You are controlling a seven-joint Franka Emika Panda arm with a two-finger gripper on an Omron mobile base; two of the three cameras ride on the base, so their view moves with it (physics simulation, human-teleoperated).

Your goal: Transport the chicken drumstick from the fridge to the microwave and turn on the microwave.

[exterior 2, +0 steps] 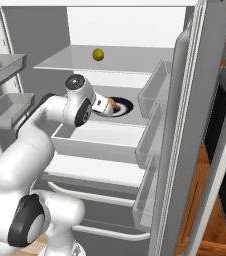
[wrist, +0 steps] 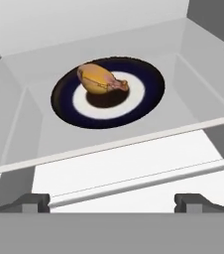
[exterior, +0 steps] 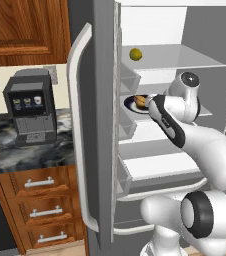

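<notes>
Kitchen, left base view: wooden cabinets and a dark marble surface [exterior: 15, 150] stand on the left, with a black and grey coffee machine [exterior: 30, 107] on it.
Fridge: the fridge [exterior: 105, 125] is open, its door with the long curved handle [exterior: 77, 135] stands in the middle of the picture; a yellow ball [exterior: 135, 54] lies on the upper shelf.
Arm: it reaches into the middle shelf, toward a dark plate [exterior: 133, 103].
Right base view: the chicken drumstick [exterior 2: 112, 103] lies on the plate [exterior 2: 124, 106] on the middle shelf, just beyond the end effector [exterior 2: 105, 106]; the yellow ball [exterior 2: 98, 54] is one shelf higher.
Hand view: the chicken drumstick [wrist: 100, 80] rests in the white centre of the plate [wrist: 148, 89], thin end to the right.
End effector: wide open, holding nothing; its two tips stand far apart at the near edge, well apart from the drumstick.
</notes>
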